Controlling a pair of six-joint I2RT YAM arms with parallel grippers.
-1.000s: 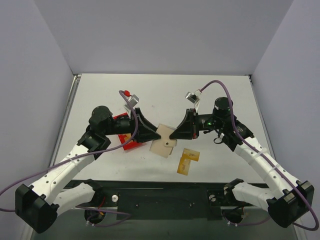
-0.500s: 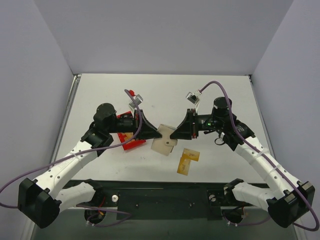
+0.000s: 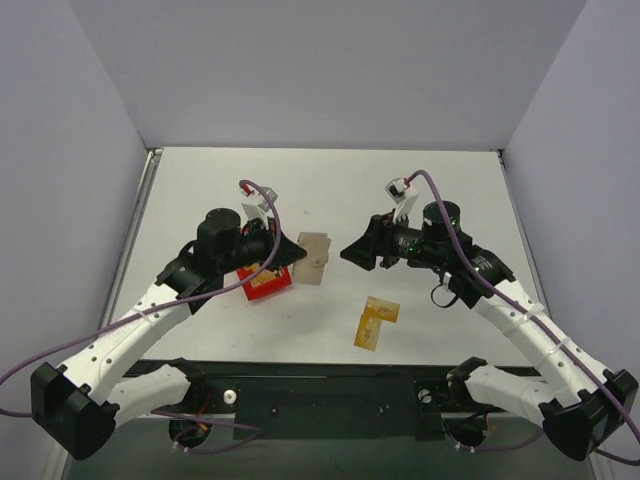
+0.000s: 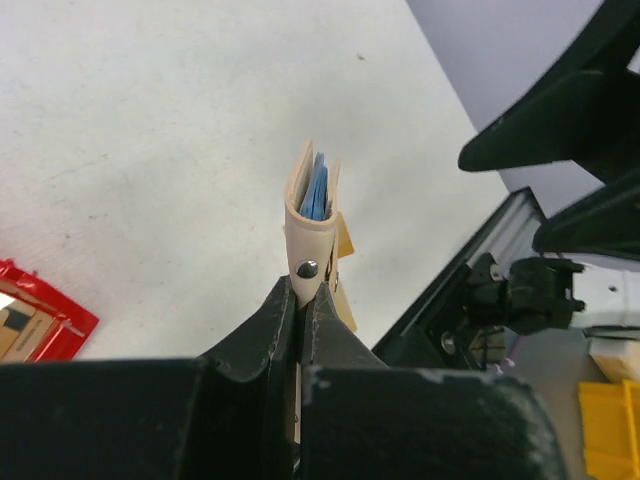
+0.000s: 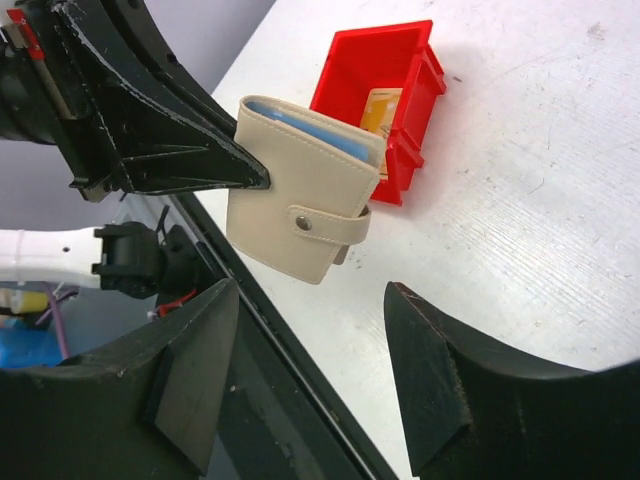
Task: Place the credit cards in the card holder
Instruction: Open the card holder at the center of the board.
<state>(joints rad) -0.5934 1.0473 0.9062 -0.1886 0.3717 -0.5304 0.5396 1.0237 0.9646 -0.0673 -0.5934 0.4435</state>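
Stage: early, judging by how things lie. Card holder (image 3: 313, 258) up off the worktop (image 3: 430, 180), about the middle of the top view, pinched along one edge by the left claw (image 3: 296, 257), pressed tight together on it. Folded shut as far as can be seen, snap tab (image 5: 325, 226) laid across the front, blue lining (image 4: 315, 190) peeping between the leaves in the left wrist view; so not yet opened for loading, by the look of it. Right claw (image 3: 347, 252) at 3 o'clock of the holder, just beside it but apart, spread wide and gripping nothing. Credit cards (image 3: 375, 322) flat on the worktop at 5 o'clock of the holder, well apart from both claws, seemingly two crossed in an L, none on the way in. Red bin (image 3: 266, 281) at 8 o'clock of the holder, under the left arm, with an orange-yellow thing (image 5: 380, 108) inside, perhaps another card; cannot tell for sure. Cannot tell either of any card already tucked inside the holder. Left to do, as judged: undo the tab, spread the holder, fetch each card and slide it into a slot.
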